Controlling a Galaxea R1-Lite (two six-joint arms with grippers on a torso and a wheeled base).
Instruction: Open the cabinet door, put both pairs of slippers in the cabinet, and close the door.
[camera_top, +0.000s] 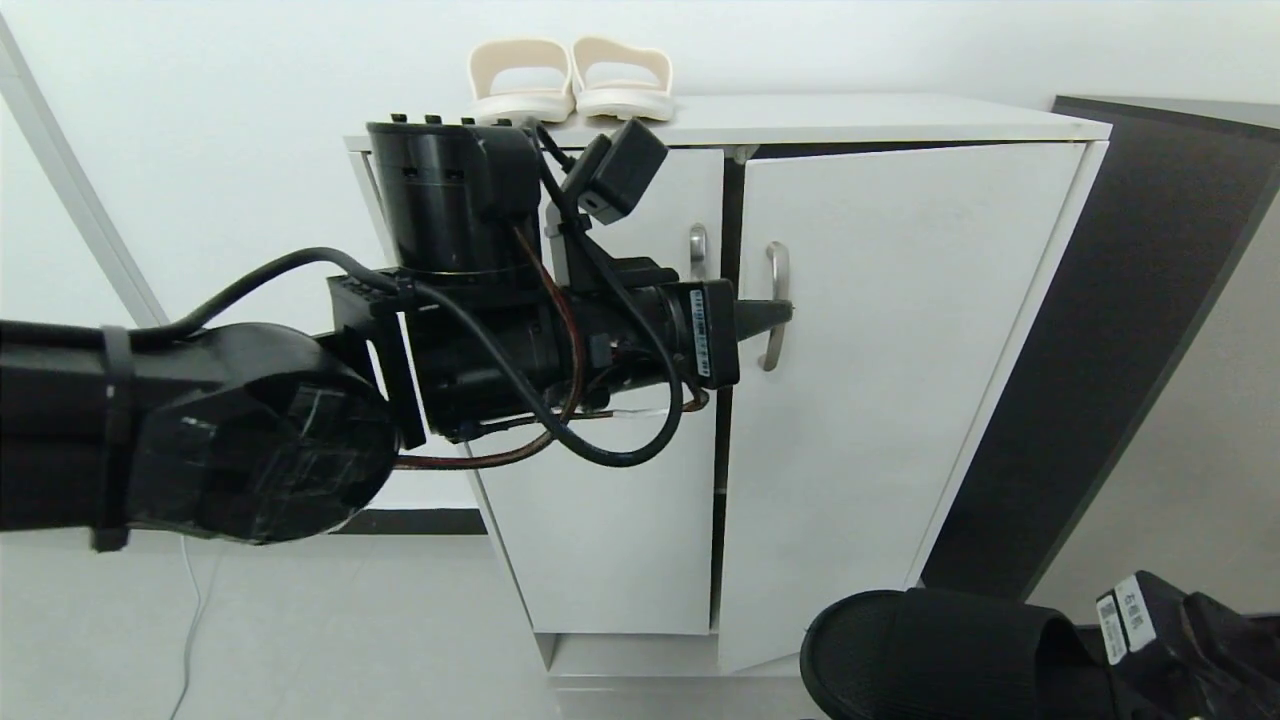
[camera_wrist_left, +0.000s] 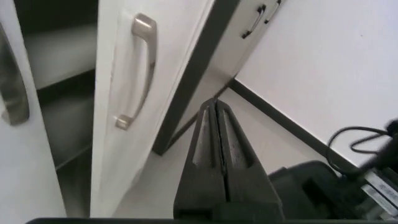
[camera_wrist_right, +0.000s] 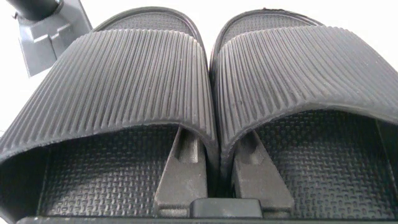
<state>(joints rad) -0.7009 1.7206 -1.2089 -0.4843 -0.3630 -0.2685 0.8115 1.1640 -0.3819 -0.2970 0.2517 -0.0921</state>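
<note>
Left jaws: pressed flat together with nothing between them. In the head view the tip sits right at the right door handle, roughly 3 o'clock from the wrist. Can't tell if it's actually touching. My guess is that closed jaws make a decent hook for swinging a door.
Right jaws: clamped on the black slippers. The fingers go one under each strap and pinch the two inner walls together. Pretty neat, since one grip carries the whole pair that way.
Black slippers: down at 5 o'clock in the head view, held low and off to the side of the cabinet. I'd say that keeps them out of the door's swing.
Right door: ajar, with a dark gap down the middle next to the left door. From the left wrist view a shelf shows inside. Doesn't look wide enough for a pair yet, imo.
Cream slippers: side by side on top of the cabinet at 12 o'clock, untouched. That's the second pair to go in.
Progress: early days. The door step is in hand and neither pair is inside.
Watch out: that handle looks smooth, so a closed tip could slip off it.
</note>
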